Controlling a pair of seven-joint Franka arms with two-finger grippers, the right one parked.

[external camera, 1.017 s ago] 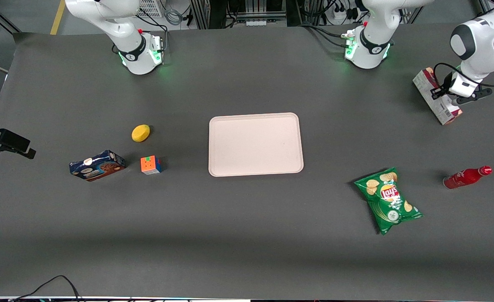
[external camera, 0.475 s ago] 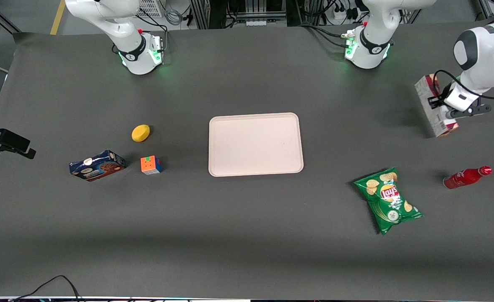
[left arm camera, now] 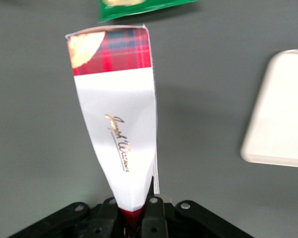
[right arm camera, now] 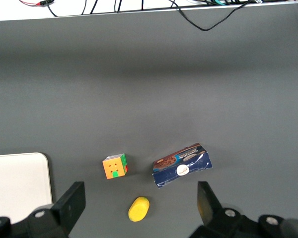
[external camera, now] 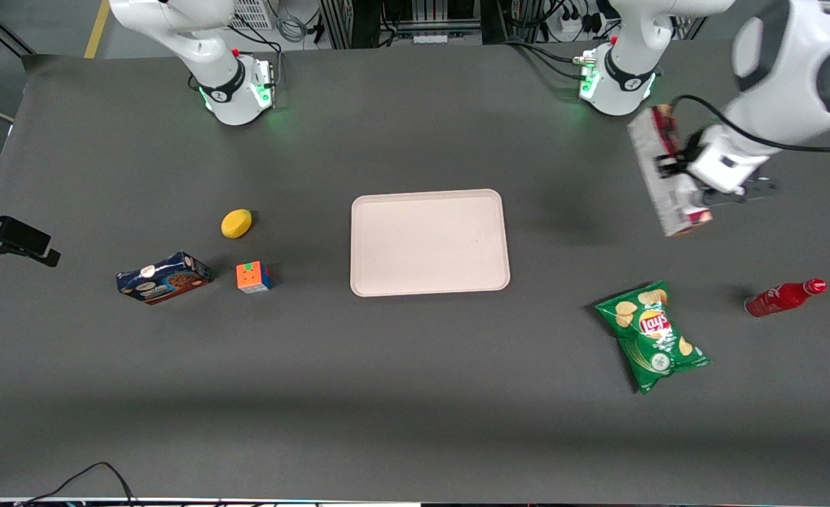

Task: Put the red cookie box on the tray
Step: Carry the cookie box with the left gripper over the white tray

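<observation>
Our gripper [external camera: 676, 169] clamped on the red cookie box [external camera: 661, 179], long, plaid-ended, white-panelled, now raised higher and carried nearer the tray [external camera: 430, 241]

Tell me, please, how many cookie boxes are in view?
2. The red box is held in the hand, above the table toward the working arm's end. The blue box lies beside the cube toward the parked arm's end.

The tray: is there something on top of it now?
Nothing lies on the tray; its whole surface shows. The red cookie box hangs in the gripper, above the table toward the working arm's end.
</observation>
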